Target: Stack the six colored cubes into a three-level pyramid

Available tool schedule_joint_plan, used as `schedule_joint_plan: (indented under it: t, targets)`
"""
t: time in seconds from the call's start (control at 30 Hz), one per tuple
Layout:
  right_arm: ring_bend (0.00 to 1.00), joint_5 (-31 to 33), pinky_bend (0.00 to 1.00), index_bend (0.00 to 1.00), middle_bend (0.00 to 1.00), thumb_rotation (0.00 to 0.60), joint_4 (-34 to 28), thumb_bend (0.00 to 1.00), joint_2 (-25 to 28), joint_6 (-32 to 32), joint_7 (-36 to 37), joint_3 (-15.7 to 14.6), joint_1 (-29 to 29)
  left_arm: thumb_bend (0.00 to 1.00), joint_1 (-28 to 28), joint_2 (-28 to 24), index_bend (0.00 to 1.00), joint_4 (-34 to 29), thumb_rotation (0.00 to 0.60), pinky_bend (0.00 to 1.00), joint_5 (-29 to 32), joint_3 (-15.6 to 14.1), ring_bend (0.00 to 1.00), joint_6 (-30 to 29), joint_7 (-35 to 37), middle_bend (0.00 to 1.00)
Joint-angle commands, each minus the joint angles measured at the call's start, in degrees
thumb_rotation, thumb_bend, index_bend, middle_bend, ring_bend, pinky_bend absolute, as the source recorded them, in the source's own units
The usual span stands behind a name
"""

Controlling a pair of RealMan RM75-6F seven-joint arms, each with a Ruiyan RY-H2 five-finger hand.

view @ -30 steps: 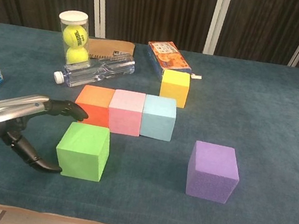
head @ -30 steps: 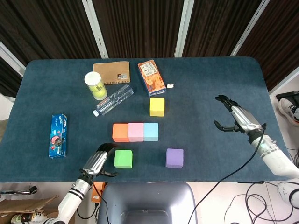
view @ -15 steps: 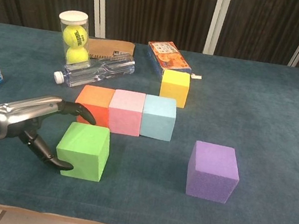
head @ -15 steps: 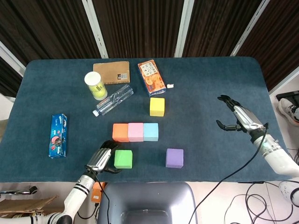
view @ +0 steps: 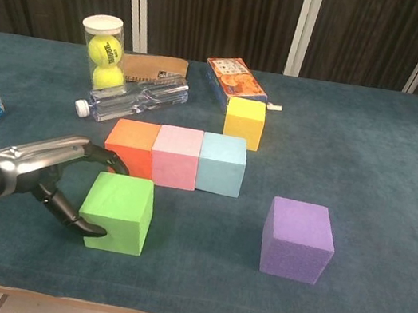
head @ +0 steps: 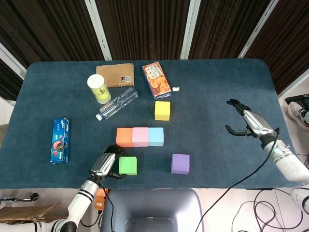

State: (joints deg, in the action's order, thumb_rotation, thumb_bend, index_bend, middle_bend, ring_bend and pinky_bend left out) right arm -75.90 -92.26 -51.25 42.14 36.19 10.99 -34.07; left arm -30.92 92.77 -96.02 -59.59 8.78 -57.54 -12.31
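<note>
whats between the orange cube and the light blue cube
The pink cube sits between the orange cube and the light blue cube, all three side by side in one row. Both the head and chest views show it.

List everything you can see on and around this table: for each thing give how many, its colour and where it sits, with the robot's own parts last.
green cube: 1, green, near edge, left hand's fingers on it
purple cube: 1, purple, near edge, alone
orange cube: 1, orange, left end of centre row
pink cube: 1, pink, middle of row
light blue cube: 1, light blue, right end of row
yellow cube: 1, yellow, behind row
tennis ball tube: 1, clear, yellow balls, far left
water bottle: 1, clear, lying down
brown pouch: 1, far side
orange box: 1, far centre
blue packet: 1, left edge
table: 1, dark blue cloth
left hand: 1, silver and black
right hand: 1, raised at right, empty
</note>
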Motion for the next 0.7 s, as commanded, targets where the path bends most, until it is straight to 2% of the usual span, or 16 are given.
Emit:
schedule_joint_plan:
  t: [0.03, 0.23, 0.43, 0.57, 0.7]
  targets:
    - [0.00, -0.3, 0.00, 0.10, 0.00, 0.451, 0.3, 0.34, -0.1, 0.1, 0.4, -0.1, 0.1, 0.22, -0.1, -0.5, 0.51, -0.6, 0.600, 0.07, 0.4, 0.5, 0.11, 0.0, 0.8, 0.23]
    - [0.00, -1.2, 0.00, 0.10, 0.00, 0.451, 0.7, 0.34, 0.1, 0.7, 1.9, -0.1, 0.5, 0.23, 0.8, -4.1, 0.51, -6.3, 0.600, 0.07, 2.0, 1.4, 0.11, -1.0, 2.5, 0.23]
    - [0.00, -2.1, 0.00, 0.10, 0.00, 0.450, 0.9, 0.34, 0.6, 1.8, 4.2, 0.0, 1.0, 0.23, 3.0, -11.0, 0.51, -16.2, 0.600, 0.07, 0.6, 2.5, 0.11, -5.9, 2.6, 0.23]
    - [0.00, -3.5, 0.00, 0.10, 0.00, 0.450, 0.9, 0.34, 0.8, 2.1, 7.8, 0.1, 1.2, 0.23, 3.4, -14.5, 0.51, -20.2, 0.600, 0.07, -0.7, 4.2, 0.11, -8.8, 1.5, 0.23]
    - [0.00, -5.2, 0.00, 0.10, 0.00, 0.450, 1.1, 0.34, 1.0, 2.6, 9.7, -0.2, 1.0, 0.22, 1.1, -16.6, 0.52, -21.1, 0.598, 0.07, 4.1, 8.2, 0.11, -7.6, 1.6, 0.23]
